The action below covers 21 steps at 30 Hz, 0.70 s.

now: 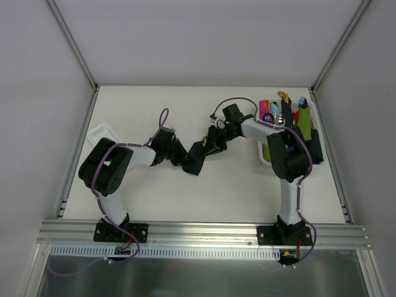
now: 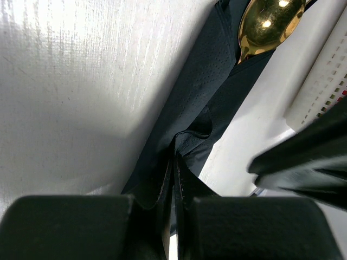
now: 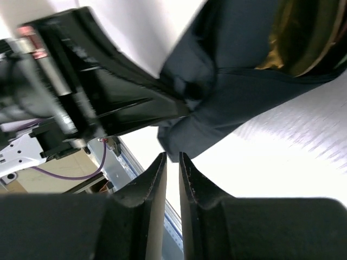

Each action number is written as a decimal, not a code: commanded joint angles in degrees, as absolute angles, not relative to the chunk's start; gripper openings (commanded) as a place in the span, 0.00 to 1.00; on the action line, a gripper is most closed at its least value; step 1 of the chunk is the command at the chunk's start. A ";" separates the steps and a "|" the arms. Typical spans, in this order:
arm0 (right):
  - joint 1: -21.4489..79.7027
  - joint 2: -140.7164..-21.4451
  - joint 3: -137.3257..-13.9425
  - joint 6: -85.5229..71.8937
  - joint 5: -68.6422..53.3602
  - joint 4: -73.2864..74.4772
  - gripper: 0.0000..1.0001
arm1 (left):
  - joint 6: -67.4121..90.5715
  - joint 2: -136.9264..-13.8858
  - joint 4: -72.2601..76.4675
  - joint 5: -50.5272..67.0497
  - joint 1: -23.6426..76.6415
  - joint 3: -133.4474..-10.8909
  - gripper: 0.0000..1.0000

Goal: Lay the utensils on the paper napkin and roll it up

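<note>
The dark navy paper napkin (image 1: 199,154) lies partly rolled and bunched at the table's middle, between both grippers. My left gripper (image 1: 185,159) is shut on its near end; in the left wrist view the jaws (image 2: 174,157) pinch the napkin (image 2: 206,92). The spoon's gold bowl (image 2: 268,21) pokes from the far end. My right gripper (image 1: 213,141) is beside the napkin. In the right wrist view its jaws (image 3: 172,157) are nearly together and empty, just short of the napkin (image 3: 244,81). The spoon (image 3: 303,49) shows gold inside the fold. The fork is hidden.
A white tray (image 1: 265,154) at the right holds green, pink and dark rolled bundles with cutlery tips. Its latticed wall (image 2: 320,76) shows in the left wrist view. A small white basket (image 1: 102,132) sits at the left behind the left arm.
</note>
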<state>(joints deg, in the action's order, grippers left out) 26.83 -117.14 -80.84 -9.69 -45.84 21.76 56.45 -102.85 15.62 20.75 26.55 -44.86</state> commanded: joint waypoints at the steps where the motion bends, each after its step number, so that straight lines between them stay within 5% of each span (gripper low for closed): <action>1: 27.16 -119.96 -80.95 -11.68 -46.40 18.91 0.17 | 54.40 -106.61 7.56 13.71 26.10 -42.54 0.00; 21: 28.56 -124.36 -81.30 -13.27 -42.90 18.63 0.14 | 53.61 -105.73 7.56 13.89 26.19 -42.63 0.00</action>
<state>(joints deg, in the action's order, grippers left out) 27.81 -123.55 -80.73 -13.54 -45.63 17.82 56.40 -102.85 15.66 20.75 26.55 -44.86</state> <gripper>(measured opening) 0.147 0.007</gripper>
